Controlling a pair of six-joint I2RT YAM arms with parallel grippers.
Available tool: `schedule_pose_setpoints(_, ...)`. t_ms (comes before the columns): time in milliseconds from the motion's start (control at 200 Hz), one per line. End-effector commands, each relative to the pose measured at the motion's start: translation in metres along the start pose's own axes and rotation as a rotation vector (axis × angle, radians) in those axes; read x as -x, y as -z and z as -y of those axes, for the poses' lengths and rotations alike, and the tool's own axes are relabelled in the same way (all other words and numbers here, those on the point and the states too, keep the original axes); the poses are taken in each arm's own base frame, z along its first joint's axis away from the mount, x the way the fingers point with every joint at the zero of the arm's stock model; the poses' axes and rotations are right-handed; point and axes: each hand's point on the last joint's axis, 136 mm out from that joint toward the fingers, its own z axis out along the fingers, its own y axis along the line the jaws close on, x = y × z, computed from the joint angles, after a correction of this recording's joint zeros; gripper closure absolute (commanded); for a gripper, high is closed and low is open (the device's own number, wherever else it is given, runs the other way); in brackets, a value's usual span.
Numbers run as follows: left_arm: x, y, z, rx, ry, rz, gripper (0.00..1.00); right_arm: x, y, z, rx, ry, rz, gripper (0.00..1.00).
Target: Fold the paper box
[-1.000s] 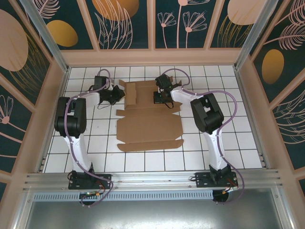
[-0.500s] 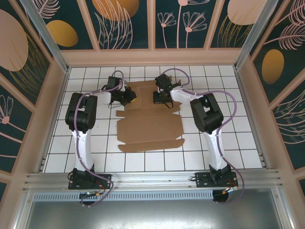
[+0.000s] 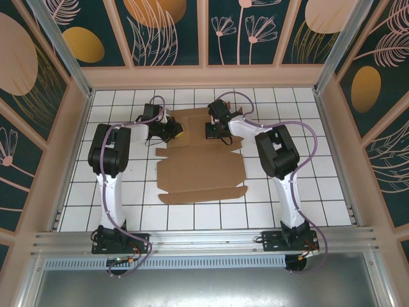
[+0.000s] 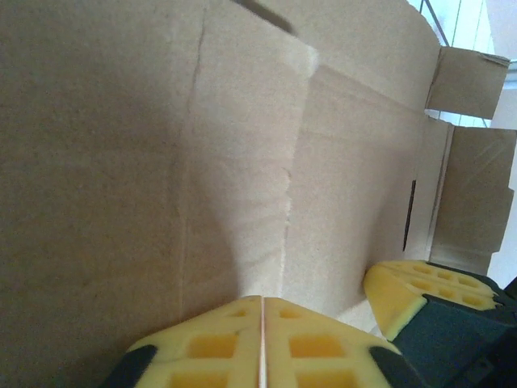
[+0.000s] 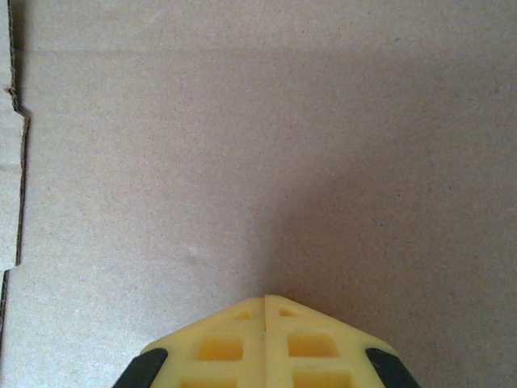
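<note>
The paper box (image 3: 201,169) lies as a flat brown cardboard blank in the middle of the white tiled table. My left gripper (image 3: 174,133) is at the far left part of the blank. Its yellow pads are shut, with the tips against creased cardboard (image 4: 121,162). My right gripper (image 3: 214,133) is shut too, on the far right part of the blank. In the right wrist view its tips (image 5: 265,299) press on plain cardboard (image 5: 242,145). The right gripper's yellow pads (image 4: 420,291) also appear in the left wrist view, close to the left tips (image 4: 262,301).
Raised patterned walls (image 3: 204,32) close in the tiled table (image 3: 300,192) on three sides. An aluminium rail (image 3: 204,240) carries both arm bases along the near edge. Bare tiles lie left and right of the blank.
My left arm has swung right, onto the far left part of the blank. The flap that stuck out there now sits folded inward under the gripper. The right arm has stayed put.
</note>
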Motion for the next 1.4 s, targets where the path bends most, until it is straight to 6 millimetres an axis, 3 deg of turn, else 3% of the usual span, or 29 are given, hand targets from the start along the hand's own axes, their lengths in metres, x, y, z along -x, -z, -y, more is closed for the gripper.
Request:
schedule_pose_setpoints(0, 0.017, 0.045, 0.007, 0.149, -0.057, 0.084, 0.80, -0.086, -0.031, 0.034, -0.124, -0.001, -0.271, 1.00)
schedule_pose_setpoints(115, 0.039, 0.090, 0.009, 0.241, -0.094, 0.182, 0.58, -0.084, -0.029, 0.033, -0.119, -0.002, -0.260, 1.00)
schedule_pose_setpoints(245, 0.050, 0.124, -0.020, 0.303, -0.038, 0.251, 0.46, -0.082, -0.028, 0.031, -0.110, -0.001, -0.257, 1.00)
schedule_pose_setpoints(380, 0.047, 0.132, -0.046, 0.346, -0.018, 0.245, 0.44, -0.083, -0.027, 0.030, -0.110, 0.006, -0.259, 1.00)
schedule_pose_setpoints(555, 0.043, 0.125, -0.055, 0.352, -0.023, 0.224, 0.44, -0.082, -0.027, 0.030, -0.112, 0.012, -0.258, 1.00)
schedule_pose_setpoints(656, 0.045, 0.121, -0.052, 0.334, -0.027, 0.219, 0.47, -0.084, -0.028, 0.031, -0.112, 0.015, -0.264, 1.00)
schedule_pose_setpoints(776, 0.047, 0.119, -0.055, 0.341, -0.027, 0.215, 0.58, -0.084, -0.028, 0.031, -0.111, 0.018, -0.265, 1.00)
schedule_pose_setpoints(1081, 0.050, 0.113, -0.084, 0.476, -0.052, 0.188, 1.00, -0.080, -0.028, 0.029, -0.112, 0.018, -0.259, 1.00)
schedule_pose_setpoints(1266, 0.047, 0.106, -0.096, 0.678, -0.144, 0.174, 1.00, -0.079, -0.028, 0.028, -0.124, 0.023, -0.253, 1.00)
schedule_pose_setpoints(1396, 0.039, 0.089, -0.080, 0.794, -0.259, 0.152, 1.00, -0.081, -0.029, 0.028, -0.131, 0.027, -0.257, 1.00)
